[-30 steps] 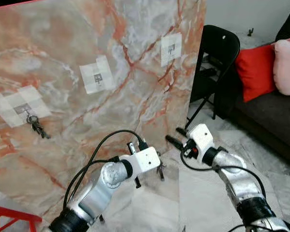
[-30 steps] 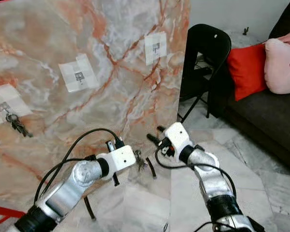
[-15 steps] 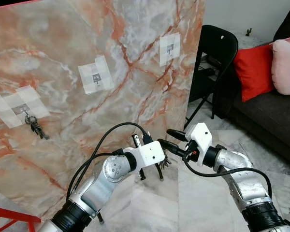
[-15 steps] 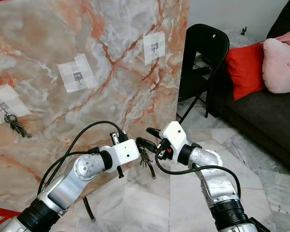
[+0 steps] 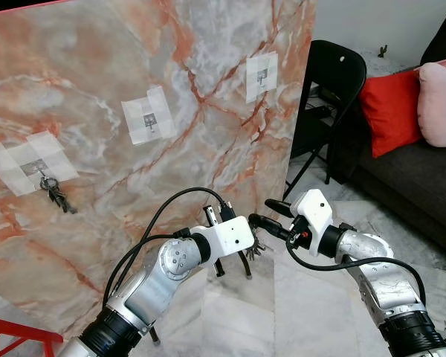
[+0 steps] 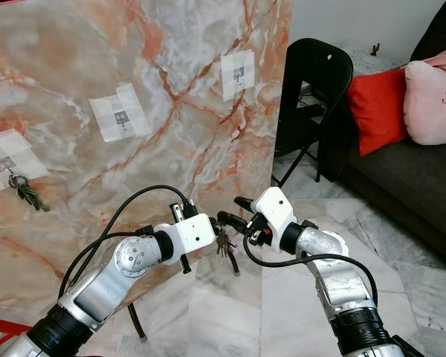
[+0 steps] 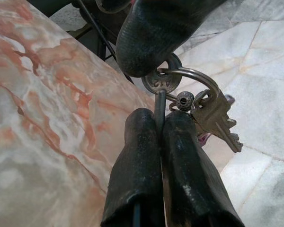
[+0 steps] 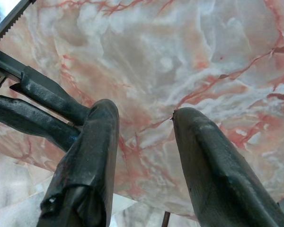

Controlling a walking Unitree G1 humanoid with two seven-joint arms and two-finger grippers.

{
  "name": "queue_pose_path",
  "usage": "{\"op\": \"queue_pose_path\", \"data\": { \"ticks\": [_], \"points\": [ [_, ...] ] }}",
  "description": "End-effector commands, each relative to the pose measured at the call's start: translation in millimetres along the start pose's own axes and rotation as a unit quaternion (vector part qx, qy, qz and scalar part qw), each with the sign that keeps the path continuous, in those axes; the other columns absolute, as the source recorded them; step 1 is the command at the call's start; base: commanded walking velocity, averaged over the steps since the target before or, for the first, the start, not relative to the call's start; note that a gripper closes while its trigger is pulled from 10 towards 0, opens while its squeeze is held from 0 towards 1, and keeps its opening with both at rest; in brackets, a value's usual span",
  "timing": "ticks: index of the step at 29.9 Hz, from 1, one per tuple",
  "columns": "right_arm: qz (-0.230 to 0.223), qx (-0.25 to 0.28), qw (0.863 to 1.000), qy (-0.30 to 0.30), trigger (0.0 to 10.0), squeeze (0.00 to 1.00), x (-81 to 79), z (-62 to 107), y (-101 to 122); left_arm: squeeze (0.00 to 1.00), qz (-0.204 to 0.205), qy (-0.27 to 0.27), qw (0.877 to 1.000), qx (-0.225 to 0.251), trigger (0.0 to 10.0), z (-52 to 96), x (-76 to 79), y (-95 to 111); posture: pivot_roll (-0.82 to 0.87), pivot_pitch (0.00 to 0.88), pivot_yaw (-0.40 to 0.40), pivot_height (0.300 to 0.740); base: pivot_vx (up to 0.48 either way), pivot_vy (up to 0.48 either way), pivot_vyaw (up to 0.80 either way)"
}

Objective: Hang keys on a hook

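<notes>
Left gripper (image 7: 162, 125) pinches the keys (image 7: 206, 111) low in front of the marble board (image 5: 134, 89); right gripper (image 8: 144, 156) gapes beside. Lift slowly toward the free hook (image 5: 150, 119) at eleven o'clock

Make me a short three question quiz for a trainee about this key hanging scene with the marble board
1. True or false: a set of keys already hangs on one hook of the marble board.
2. Which gripper is shut on the key bunch? A) left gripper B) right gripper
3. Fill in: behind the board's edge stands a black folding ____.

Key
1. True: the hanging keys are on the leftmost hook.
2. A; the right gripper is open, one finger touching the key ring.
3. chair.
</notes>
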State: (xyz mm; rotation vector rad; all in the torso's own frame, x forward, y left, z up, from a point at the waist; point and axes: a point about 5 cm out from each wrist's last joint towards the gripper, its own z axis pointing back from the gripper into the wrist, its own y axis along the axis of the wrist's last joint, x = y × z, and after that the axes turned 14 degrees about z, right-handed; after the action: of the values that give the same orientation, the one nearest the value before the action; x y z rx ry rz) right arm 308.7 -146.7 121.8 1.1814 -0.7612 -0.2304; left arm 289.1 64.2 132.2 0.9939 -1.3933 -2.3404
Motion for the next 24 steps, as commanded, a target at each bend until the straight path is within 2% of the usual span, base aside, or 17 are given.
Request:
{"op": "queue_pose_path", "data": {
  "ticks": [1, 9, 24],
  "points": [
    [-0.005, -0.021, 1.000, -0.003, 10.0, 0.00, -1.2, 5.0, -10, 0.00, -0.018, 0.015, 0.999, 0.029, 10.0, 1.5, -10.4, 15, 0.04, 0.000, -0.027, 0.722, 0.000, 0.000, 0.00],
    [-0.007, -0.030, 0.999, -0.010, 10.0, 0.00, 1.4, 8.1, -13, 0.00, -0.019, 0.022, 0.999, 0.039, 10.0, 1.6, -12.9, 20, 0.04, 0.000, -0.030, 0.722, 0.000, 0.000, 0.00],
    [-0.025, -0.071, 0.996, -0.038, 10.0, 0.00, 4.1, 20.5, -36, 0.00, -0.017, 0.040, 0.997, 0.060, 10.0, 1.9, -19.0, 27, 0.04, 0.000, -0.032, 0.722, 0.000, 0.000, 0.00]
  ]
}}
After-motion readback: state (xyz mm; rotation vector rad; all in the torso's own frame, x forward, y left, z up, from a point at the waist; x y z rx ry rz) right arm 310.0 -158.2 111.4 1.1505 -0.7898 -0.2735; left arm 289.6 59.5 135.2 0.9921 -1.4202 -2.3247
